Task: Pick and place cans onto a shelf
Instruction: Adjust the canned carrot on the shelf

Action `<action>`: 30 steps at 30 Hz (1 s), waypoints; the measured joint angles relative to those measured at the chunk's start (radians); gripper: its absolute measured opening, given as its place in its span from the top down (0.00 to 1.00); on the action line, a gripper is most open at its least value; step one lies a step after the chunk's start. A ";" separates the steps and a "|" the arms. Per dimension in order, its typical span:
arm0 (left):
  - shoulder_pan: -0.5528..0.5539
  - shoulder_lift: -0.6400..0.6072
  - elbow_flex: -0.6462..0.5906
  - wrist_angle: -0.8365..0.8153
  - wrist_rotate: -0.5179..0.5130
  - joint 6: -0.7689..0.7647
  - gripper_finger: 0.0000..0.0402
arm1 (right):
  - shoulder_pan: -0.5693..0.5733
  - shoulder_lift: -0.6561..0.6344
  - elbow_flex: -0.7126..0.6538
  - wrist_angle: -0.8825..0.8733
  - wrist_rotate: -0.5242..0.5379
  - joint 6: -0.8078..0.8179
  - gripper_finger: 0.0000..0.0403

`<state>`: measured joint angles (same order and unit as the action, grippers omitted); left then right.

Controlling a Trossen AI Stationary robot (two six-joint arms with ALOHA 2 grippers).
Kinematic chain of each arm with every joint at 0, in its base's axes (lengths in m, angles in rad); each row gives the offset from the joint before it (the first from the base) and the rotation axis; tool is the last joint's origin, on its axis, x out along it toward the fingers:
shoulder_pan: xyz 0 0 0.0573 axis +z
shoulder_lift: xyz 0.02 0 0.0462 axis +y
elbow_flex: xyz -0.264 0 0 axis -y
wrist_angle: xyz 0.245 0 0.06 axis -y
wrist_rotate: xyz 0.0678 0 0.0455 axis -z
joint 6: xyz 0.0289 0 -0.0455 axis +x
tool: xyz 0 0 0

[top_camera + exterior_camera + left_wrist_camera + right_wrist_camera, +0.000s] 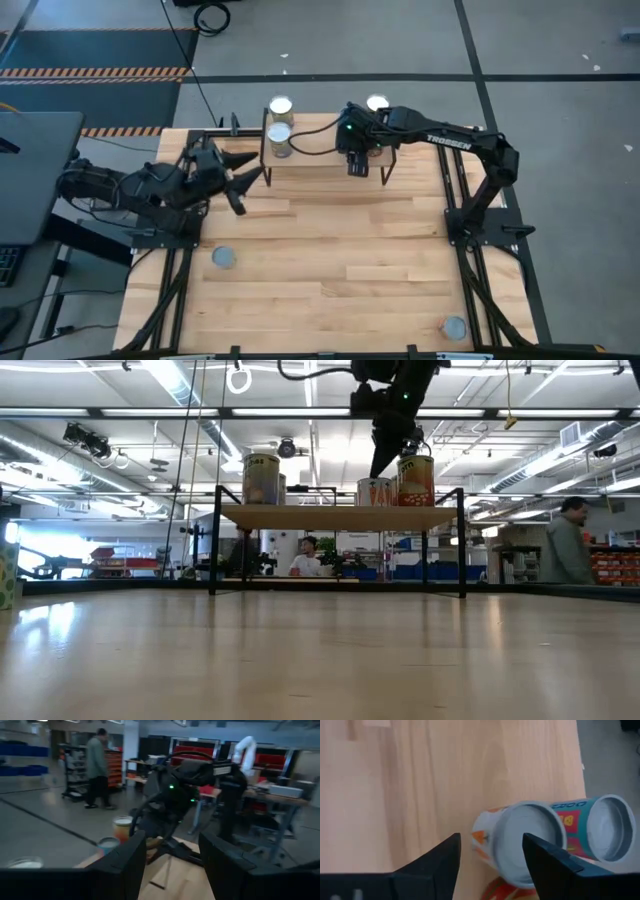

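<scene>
The shelf (322, 158) stands at the table's far edge, a light wood board (340, 517) on black legs. Two cans (280, 120) stand on its left end. My right gripper (358, 165) is open just above a grey-topped can (530, 840) that stands on the board's right part (375, 491), with a teal-labelled can (605, 827) beside it. Its fingers touch nothing that shows. My left gripper (243, 180) is open and empty, just left of the shelf at the table's far left. Two more cans (224, 258), (455, 327) stand upright on the tabletop.
A taller can (416, 480) stands at the shelf's right end, next to my right gripper (385, 455). The black frame rails (460, 230) run along the table's left and right sides. People show in the room beyond the table (570, 550).
</scene>
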<state>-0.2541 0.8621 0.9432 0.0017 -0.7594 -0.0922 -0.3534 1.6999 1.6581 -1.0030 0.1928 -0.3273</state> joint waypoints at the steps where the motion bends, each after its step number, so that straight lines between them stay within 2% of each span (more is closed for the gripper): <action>1: 0.010 0.001 0.000 0.000 0.000 -0.001 0.53 | -0.005 0.002 0.000 0.000 -0.003 -0.012 0.46; 7: 0.048 0.001 0.000 0.001 0.001 0.001 0.53 | -0.028 0.004 0.000 -0.016 -0.012 -0.040 0.52; 14: 0.068 0.001 0.000 0.005 0.000 0.026 0.53 | -0.049 0.017 -0.015 0.001 -0.074 -0.063 0.52; 30: 0.067 0.000 0.000 0.009 0.017 0.026 0.53 | -0.045 0.030 -0.022 0.034 -0.018 -0.088 0.52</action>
<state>-0.1871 0.8626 0.9432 0.0109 -0.7427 -0.0658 -0.3988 1.7302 1.6360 -0.9686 0.1745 -0.4156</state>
